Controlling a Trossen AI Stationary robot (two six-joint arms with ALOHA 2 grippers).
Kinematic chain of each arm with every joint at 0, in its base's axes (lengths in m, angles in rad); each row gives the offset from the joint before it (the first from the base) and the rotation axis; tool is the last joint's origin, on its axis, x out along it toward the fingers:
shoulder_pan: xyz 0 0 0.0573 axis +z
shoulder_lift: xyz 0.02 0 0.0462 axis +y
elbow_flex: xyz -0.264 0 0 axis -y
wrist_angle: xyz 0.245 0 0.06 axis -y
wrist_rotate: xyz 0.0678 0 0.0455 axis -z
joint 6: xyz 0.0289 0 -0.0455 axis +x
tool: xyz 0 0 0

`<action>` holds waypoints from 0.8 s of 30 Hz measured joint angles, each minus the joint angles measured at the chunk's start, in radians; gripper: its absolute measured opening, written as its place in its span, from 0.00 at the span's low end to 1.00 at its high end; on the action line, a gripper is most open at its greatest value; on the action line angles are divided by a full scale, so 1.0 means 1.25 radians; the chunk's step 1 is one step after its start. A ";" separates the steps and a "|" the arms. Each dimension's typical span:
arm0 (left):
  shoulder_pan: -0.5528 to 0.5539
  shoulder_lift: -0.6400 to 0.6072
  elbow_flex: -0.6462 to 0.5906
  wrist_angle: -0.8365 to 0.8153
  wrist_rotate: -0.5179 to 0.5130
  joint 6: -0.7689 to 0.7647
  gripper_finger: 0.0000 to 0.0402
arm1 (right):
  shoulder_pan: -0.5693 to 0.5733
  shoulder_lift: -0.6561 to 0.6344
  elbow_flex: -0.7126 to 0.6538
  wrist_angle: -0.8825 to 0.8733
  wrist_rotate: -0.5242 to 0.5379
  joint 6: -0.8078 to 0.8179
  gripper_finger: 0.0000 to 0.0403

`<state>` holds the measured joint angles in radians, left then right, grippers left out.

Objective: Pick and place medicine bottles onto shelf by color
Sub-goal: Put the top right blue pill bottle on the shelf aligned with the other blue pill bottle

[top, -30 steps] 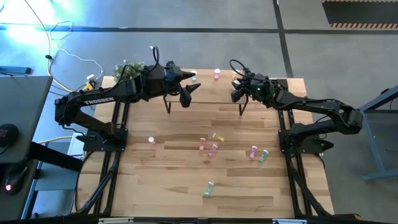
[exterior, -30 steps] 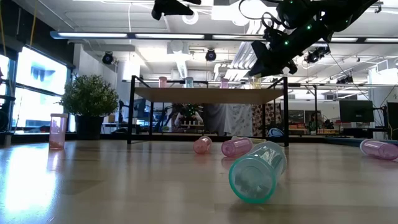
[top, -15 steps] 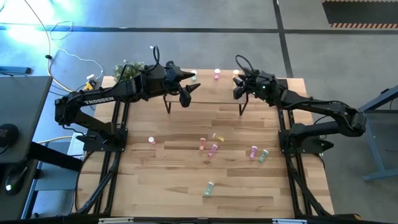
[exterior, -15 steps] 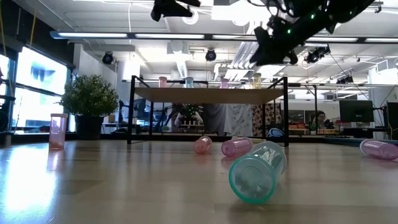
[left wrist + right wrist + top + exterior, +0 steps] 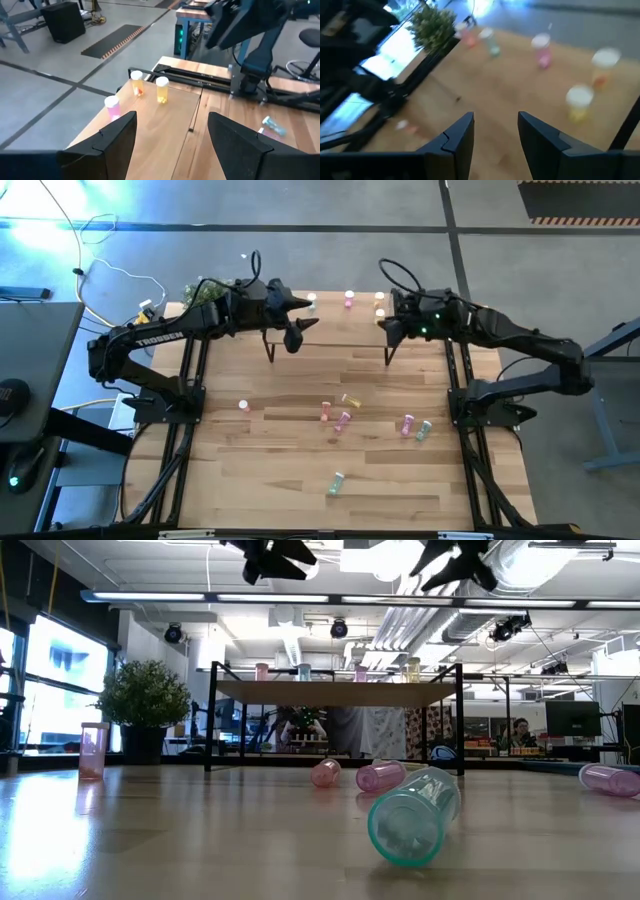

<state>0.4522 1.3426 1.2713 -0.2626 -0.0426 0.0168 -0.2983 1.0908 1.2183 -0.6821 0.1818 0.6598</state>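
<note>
The right gripper (image 5: 384,325) hangs above the right end of the low shelf with the light wood top and thin black legs (image 5: 330,330), its two dark fingers (image 5: 457,140) parted with nothing between them. Just ahead of those fingers stand two upright yellow-orange bottles with white caps (image 5: 580,102), and beyond them a bright pink bottle (image 5: 541,50); two more, a mint-green and a salmon one, blur into streaks farther along the shelf top. The left gripper (image 5: 296,330) hovers over the shelf's left part, spread wide and empty too. Past its fingers (image 5: 112,140) stand the same pink bottle (image 5: 111,106) and the two yellow-orange ones (image 5: 162,90), with the right arm's dark body (image 5: 240,20) cut off by the frame's edge beyond them. On the large wood-plank tabletop (image 5: 280,470), nearer than both grippers, the remaining small bottles lie scattered: a salmon one (image 5: 243,406) alone below the left gripper, a cluster of pink, salmon and yellow (image 5: 338,412) midway, a pink and green pair (image 5: 415,427) below the right gripper, and one mint-green bottle (image 5: 336,482) farthest forward. In the low view both grippers are cropped at the upper edge; the green bottle (image 5: 413,815) lies on its side, its closed base facing the camera.
</note>
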 joint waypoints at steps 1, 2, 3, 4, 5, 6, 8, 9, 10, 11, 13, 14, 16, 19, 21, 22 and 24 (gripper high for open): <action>0.000 0.000 0.000 -0.002 0.005 0.011 0.59 | 0.016 0.000 0.008 -0.019 0.000 0.038 0.36; 0.000 0.000 0.000 -0.003 0.007 0.020 0.59 | 0.033 0.000 0.011 -0.032 0.000 0.077 0.36; 0.000 0.000 0.000 -0.005 0.008 0.028 0.59 | 0.051 0.000 0.011 -0.042 0.000 0.121 0.36; 0.000 0.000 0.000 -0.006 0.008 0.035 0.59 | 0.067 0.000 0.007 -0.050 -0.002 0.169 0.36; 0.000 0.000 0.000 -0.007 0.008 0.038 0.59 | 0.085 0.000 0.002 -0.059 -0.005 0.218 0.36; 0.000 0.000 0.000 -0.009 0.008 0.038 0.59 | 0.106 0.000 -0.005 -0.068 -0.014 0.270 0.36; 0.000 0.000 0.000 -0.010 0.008 0.038 0.59 | 0.150 0.002 -0.021 -0.090 -0.027 0.376 0.36; 0.000 0.000 0.000 -0.012 0.008 0.038 0.59 | 0.175 0.004 -0.028 -0.103 -0.030 0.432 0.36; 0.000 0.000 0.000 -0.014 0.008 0.038 0.59 | 0.198 0.007 -0.034 -0.120 -0.030 0.484 0.36; 0.000 0.000 0.000 -0.018 0.008 0.038 0.59 | 0.221 0.009 -0.040 -0.139 -0.030 0.535 0.36; 0.000 0.000 0.000 -0.026 0.008 0.045 0.59 | 0.266 0.014 -0.053 -0.173 -0.030 0.632 0.36; 0.000 0.000 0.000 -0.030 0.008 0.055 0.59 | 0.286 0.014 -0.061 -0.192 -0.030 0.679 0.36; -0.002 0.000 0.000 -0.034 0.009 0.075 0.59 | 0.324 0.014 -0.079 -0.229 -0.030 0.770 0.36; -0.007 0.000 0.000 -0.038 0.014 0.094 0.59 | 0.371 0.014 -0.100 -0.285 -0.030 0.886 0.36; -0.008 0.000 0.000 -0.043 0.019 0.095 0.59 | 0.399 0.014 -0.117 -0.295 -0.029 0.935 0.36; -0.008 0.000 0.000 -0.044 0.026 0.095 0.59 | 0.413 0.014 -0.127 -0.299 -0.029 0.963 0.36; -0.008 0.000 0.000 -0.046 0.039 0.093 0.59 | 0.443 0.014 -0.149 -0.300 -0.029 1.006 0.36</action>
<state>0.4423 1.3426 1.2713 -0.3197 0.0065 0.1334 0.2552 1.1080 1.0324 -1.0576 0.1456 1.9174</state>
